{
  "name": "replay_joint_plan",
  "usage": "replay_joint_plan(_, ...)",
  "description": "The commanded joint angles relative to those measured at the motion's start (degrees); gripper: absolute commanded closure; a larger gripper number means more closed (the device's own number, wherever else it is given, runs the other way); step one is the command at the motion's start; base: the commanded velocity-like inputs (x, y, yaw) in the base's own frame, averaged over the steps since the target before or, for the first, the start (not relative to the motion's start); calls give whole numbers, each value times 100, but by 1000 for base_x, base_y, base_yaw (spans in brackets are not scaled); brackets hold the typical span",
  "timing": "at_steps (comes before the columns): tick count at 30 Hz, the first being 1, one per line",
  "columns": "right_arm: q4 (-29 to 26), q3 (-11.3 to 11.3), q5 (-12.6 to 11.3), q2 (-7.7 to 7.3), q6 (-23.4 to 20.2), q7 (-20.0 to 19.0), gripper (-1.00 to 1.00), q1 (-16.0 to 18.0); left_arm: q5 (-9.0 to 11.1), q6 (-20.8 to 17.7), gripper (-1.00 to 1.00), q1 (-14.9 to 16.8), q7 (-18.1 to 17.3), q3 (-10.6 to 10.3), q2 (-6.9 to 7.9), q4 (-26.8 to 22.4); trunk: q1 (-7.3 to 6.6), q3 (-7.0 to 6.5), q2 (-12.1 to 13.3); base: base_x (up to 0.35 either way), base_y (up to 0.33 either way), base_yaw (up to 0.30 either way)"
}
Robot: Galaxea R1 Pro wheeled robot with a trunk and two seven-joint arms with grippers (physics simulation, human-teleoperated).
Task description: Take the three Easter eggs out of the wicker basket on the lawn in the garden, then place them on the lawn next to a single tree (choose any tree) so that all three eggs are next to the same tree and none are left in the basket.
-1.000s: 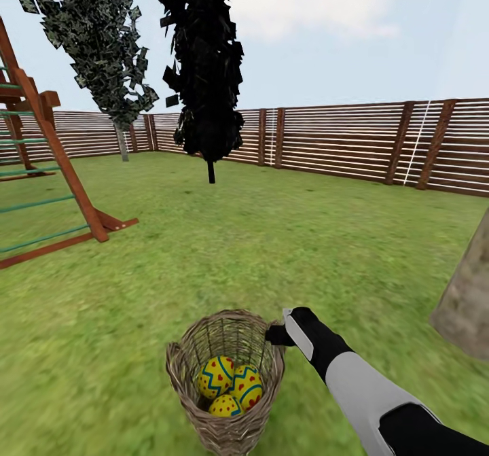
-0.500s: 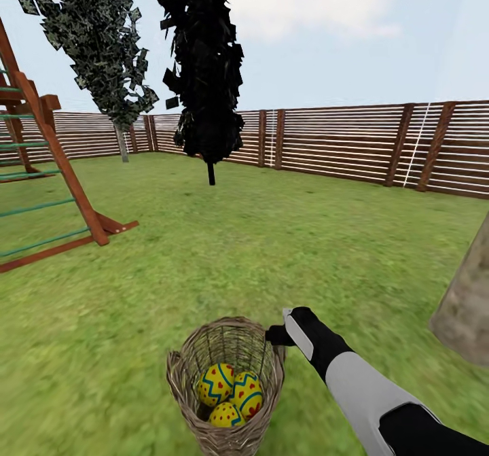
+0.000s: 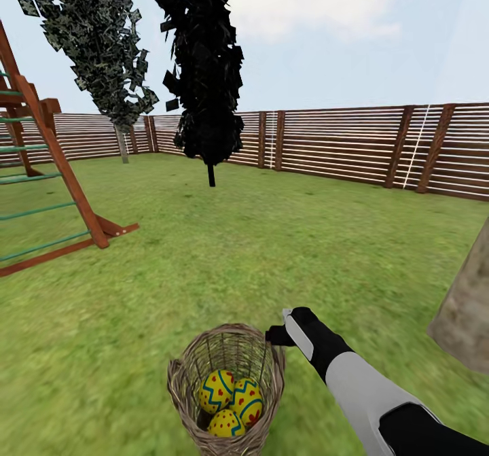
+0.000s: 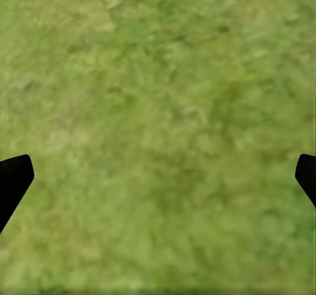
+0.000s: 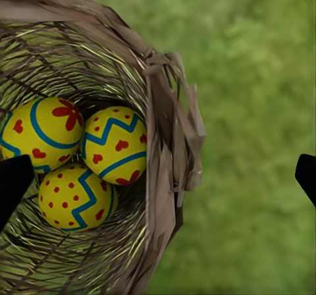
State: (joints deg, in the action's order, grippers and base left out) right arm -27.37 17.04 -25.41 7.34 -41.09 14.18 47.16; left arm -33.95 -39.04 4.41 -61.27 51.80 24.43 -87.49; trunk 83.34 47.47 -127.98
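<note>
Three yellow Easter eggs (image 3: 217, 387) (image 3: 248, 399) (image 3: 226, 423) with red dots and blue zigzags lie together inside the wicker basket (image 3: 175, 382), which stands on the lawn (image 3: 272, 252) at the bottom of the head view. My right gripper (image 3: 277, 335) hovers at the basket's far right rim. In the right wrist view it (image 5: 160, 180) is open, its fingertips (image 5: 13, 183) wide apart, with the eggs (image 5: 115, 143) and the basket wall (image 5: 168, 196) below. My left gripper (image 4: 158, 180) is open over bare grass. The pale tree trunk (image 3: 465, 306) rises at the right edge.
A wooden play frame (image 3: 54, 170) with green rungs stands at the left. A near-black columnar tree (image 3: 207, 68) and a second thin tree (image 3: 102, 48) stand near the slatted fence (image 3: 339, 140) at the back. Open grass lies between the basket and the pale trunk.
The whole head view has shifted slightly, so the camera moved. The basket now sits lower in the picture, while my right arm keeps its place in the view.
</note>
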Motion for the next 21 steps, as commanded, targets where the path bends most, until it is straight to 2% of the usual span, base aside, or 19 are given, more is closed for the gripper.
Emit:
replay_joint_plan(1, -6, 36, -61, -3, -15, 50, -100, 4, -41, -43, -100, 7, -52, 6, 0, -8, -24, -12, 39, 0, 0, 0)
replay_joint_plan(21, -14, 36, -61, 3, 3, 50, -100, 3, -41, -35, -100, 7, -40, 6, -6, -5, -463, -376, 841, 0, 0, -9)
